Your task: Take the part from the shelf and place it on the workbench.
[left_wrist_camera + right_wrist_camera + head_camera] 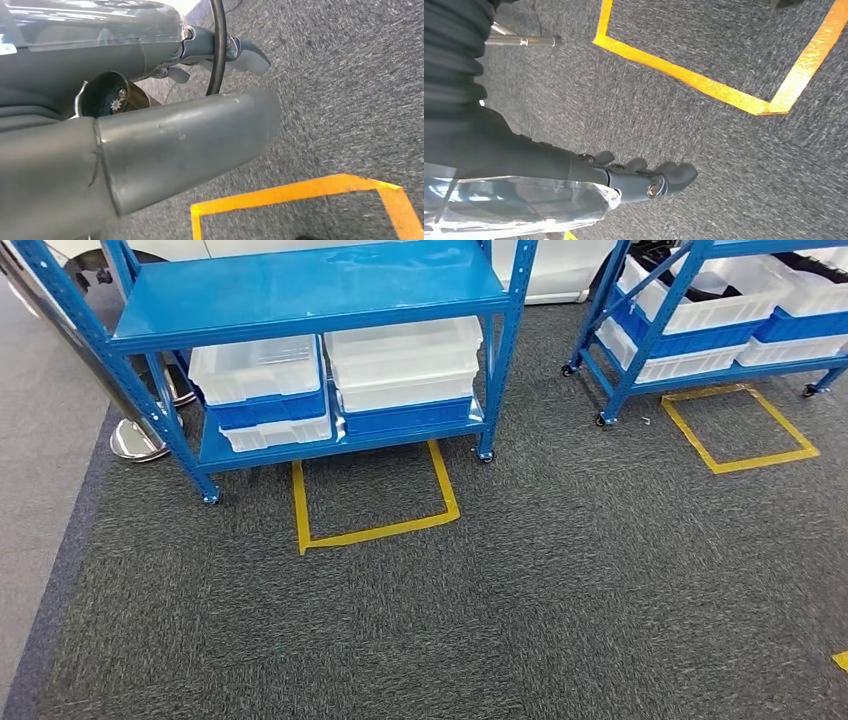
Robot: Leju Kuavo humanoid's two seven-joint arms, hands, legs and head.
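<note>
A blue shelf stands ahead on the left in the head view. Its lower level carries white bins stacked over blue bins; what lies inside them cannot be made out. My left hand hangs above the grey carpet with a thick grey cylinder in front and its fingers stretched out, holding nothing. A thin black cable loops past those fingers. My right hand also hangs over the carpet, its fingers loosely apart around nothing.
A second blue shelf with white and blue bins stands at the right. Yellow tape squares mark the carpet before each shelf. A chrome post base sits left of the near shelf.
</note>
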